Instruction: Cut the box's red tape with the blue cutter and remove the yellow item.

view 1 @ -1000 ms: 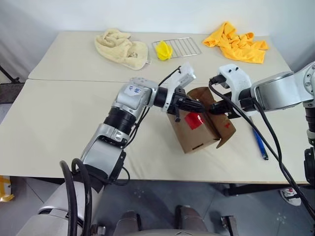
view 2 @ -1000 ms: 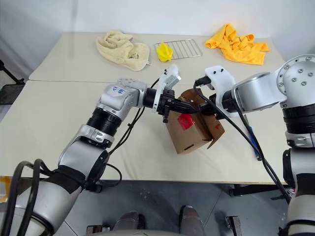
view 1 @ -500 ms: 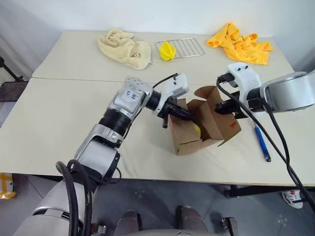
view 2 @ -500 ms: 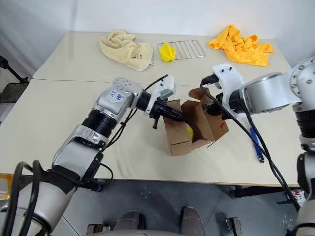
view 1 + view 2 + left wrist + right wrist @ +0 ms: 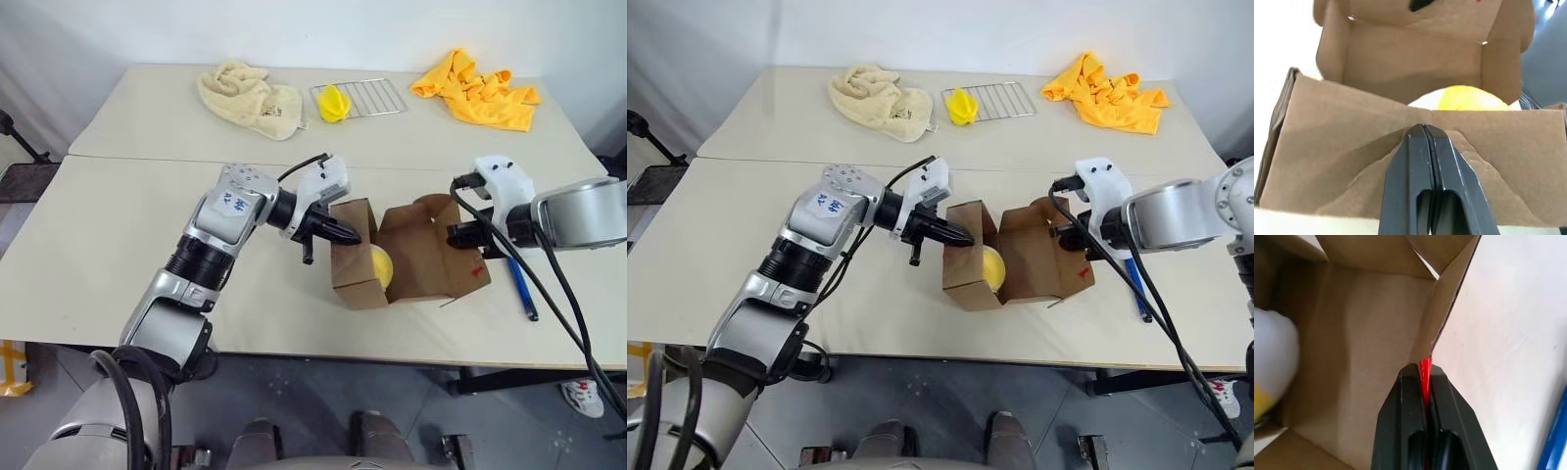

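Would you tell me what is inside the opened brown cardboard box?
Inside the brown cardboard box, a rounded yellow item sits against the near wall. The wall hides its lower part and the box floor beneath it; nothing else shows inside.

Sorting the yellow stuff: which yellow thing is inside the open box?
The rounded yellow item in the box; the yellow piece lies on the wire rack, far side.

Left end effector (image 5: 1425, 129) touches box (image 5: 1352, 161) wall (yellow item (image 5: 1469, 98) inside).

Box (image 5: 355, 264) mouth open upward; left hand (image 5: 353, 237), right hand (image 5: 453, 235) flank it; table front bare
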### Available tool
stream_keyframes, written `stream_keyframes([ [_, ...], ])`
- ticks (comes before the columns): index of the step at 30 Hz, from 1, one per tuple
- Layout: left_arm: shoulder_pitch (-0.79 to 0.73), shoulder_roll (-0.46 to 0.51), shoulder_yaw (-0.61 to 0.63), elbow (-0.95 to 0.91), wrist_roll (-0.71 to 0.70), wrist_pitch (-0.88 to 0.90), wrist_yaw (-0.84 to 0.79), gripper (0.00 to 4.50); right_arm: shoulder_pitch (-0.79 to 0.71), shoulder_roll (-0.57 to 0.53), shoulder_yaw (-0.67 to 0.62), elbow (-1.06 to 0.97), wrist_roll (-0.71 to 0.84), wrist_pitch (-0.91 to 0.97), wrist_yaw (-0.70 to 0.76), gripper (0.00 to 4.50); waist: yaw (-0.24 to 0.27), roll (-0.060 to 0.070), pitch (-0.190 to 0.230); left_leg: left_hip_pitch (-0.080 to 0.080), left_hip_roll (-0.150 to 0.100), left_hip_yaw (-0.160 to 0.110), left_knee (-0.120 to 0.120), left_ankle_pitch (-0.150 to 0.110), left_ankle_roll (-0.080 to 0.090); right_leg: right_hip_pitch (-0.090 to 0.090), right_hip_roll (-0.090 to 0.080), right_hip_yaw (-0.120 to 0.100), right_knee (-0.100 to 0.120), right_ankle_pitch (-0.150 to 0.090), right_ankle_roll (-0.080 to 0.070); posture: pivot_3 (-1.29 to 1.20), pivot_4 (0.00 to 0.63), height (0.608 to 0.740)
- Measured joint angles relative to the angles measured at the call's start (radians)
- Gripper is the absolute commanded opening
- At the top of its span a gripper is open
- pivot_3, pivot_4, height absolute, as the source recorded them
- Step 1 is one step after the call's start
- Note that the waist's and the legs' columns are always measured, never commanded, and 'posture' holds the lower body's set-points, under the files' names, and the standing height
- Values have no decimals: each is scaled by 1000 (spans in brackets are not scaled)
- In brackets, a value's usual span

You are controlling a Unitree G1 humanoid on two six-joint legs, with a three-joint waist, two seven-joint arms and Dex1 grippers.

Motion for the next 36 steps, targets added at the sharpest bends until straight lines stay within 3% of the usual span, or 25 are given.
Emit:
stream_keyframes([
  [10,73,30,17,-117,-19,99,76,0,113,6,-48,1,0,-42,23,38,22,0,0,1,0,0,2,0,0,1,0,0,1,1,-1,0,150,740],
  [25,158,23,-63,-13,11,102,151,0,227,80,-77,-1,-6,-93,30,38,24,-1,-1,1,0,-1,4,-1,2,4,0,-1,-2,3,0,0,150,740],
  [30,147,13,-64,15,15,84,154,0,240,121,-109,-68,-156,-107,93,38,21,-1,-1,1,0,-1,4,0,3,4,0,0,-1,4,0,0,150,740],
  [33,139,3,-65,31,18,72,156,0,259,146,-135,-100,-268,-109,151,659,24,-1,-1,1,0,-1,5,0,3,5,0,0,-1,4,0,0,150,740],
  [36,126,-6,-65,54,22,61,158,0,283,177,-159,-114,-343,-107,208,1636,24,-1,-1,1,0,0,4,0,3,5,0,0,-2,4,0,0,150,740],
])
